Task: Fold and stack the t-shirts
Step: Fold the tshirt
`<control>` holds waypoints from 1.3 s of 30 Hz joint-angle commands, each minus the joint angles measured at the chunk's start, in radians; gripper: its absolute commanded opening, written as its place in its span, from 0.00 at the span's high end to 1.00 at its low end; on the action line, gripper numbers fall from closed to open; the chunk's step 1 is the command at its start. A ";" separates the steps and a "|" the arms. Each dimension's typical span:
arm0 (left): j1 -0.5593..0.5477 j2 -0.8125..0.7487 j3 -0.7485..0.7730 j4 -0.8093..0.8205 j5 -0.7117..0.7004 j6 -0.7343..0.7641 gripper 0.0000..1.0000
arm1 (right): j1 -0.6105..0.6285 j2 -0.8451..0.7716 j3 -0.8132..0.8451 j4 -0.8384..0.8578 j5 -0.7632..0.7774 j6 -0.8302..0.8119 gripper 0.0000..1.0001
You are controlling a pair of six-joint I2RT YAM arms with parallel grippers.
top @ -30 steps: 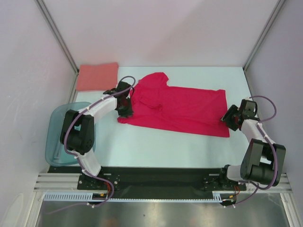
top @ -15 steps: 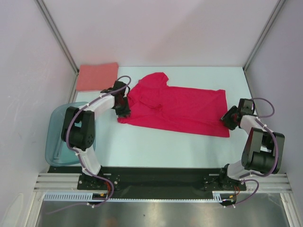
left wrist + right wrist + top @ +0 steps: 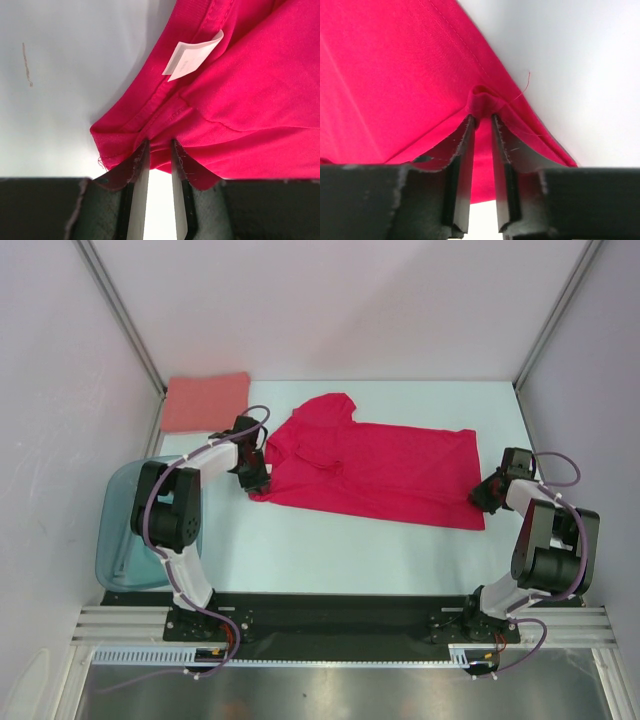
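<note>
The crimson-red t-shirt [image 3: 375, 470] lies spread across the middle of the white table, one sleeve pointing to the far side. My left gripper [image 3: 258, 472] is part open at its left edge near the collar; the left wrist view shows the red cloth [image 3: 235, 100] between the fingertips, with a white label [image 3: 192, 61] above. My right gripper [image 3: 487, 492] is shut on the shirt's right hem corner; the right wrist view shows a bunched fold [image 3: 482, 102] of cloth between the fingertips. The salmon-pink t-shirt [image 3: 205, 400] lies folded at the far left.
A translucent teal tub [image 3: 120, 530] stands at the table's left edge beside the left arm. Pale walls with metal posts enclose the table on three sides. A small brown mark [image 3: 26, 65] shows on the table surface.
Both grippers have come down at the red shirt, and the right one has closed further; the rumpled fold near the collar is still there.
</note>
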 commanded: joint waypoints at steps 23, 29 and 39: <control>0.027 -0.021 -0.011 0.002 -0.077 0.028 0.71 | -0.054 0.022 0.071 0.013 -0.006 -0.071 0.73; 0.024 -0.153 0.035 -0.015 -0.010 0.034 0.54 | -0.005 -0.142 0.108 -0.028 0.016 -0.173 0.41; 0.010 0.029 0.245 0.129 0.307 0.063 0.51 | 0.480 -0.047 0.195 0.228 -0.134 -0.150 0.24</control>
